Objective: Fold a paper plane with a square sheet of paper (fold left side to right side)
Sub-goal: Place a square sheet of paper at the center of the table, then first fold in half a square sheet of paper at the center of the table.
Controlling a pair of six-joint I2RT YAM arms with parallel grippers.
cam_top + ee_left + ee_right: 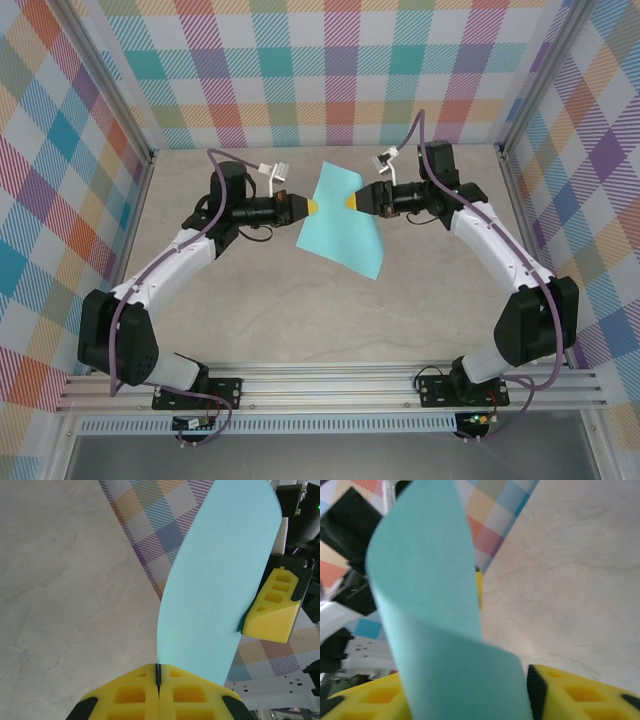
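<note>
rising pinched in left gripper point(158, 680), paper sheet point(215, 580)

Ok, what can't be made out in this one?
1. Whether the right end effector is open or gripping: in the right wrist view the sheet of paper curls over its jaws, and in the top view it is too small.
2. Any creases in the paper: blurred close up in the right wrist view.
3. The paper's top edge: cut off by the frame in the left wrist view, above the left end effector shut on it.
</note>
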